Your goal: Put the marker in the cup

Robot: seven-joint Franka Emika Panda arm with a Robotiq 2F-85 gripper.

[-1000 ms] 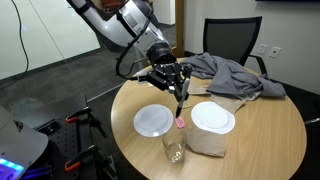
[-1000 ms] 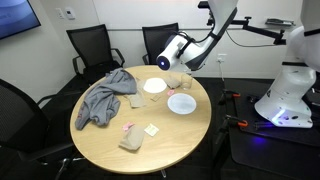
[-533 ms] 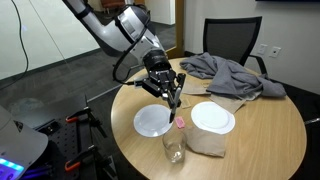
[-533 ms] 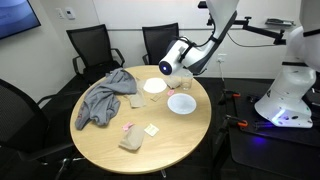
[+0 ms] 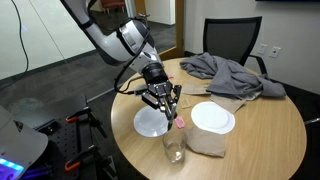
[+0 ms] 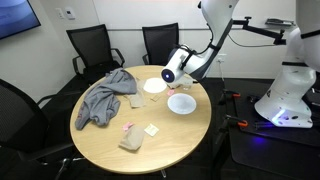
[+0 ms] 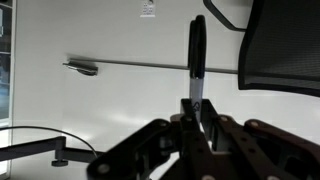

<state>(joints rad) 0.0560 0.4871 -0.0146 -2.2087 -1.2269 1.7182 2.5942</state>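
Marker [image 7: 197,55] in hand [image 7: 197,116], outside cup [image 5: 174,148]

The arm has dipped over the last second. The gripper [image 5: 166,103] came down closer to the table and slid off sideways, so now a plate [image 5: 150,122] sits right under it and the cup [image 5: 174,146] is nearer, just below and ahead. The marker [image 7: 197,55] rode along, pinched in it.
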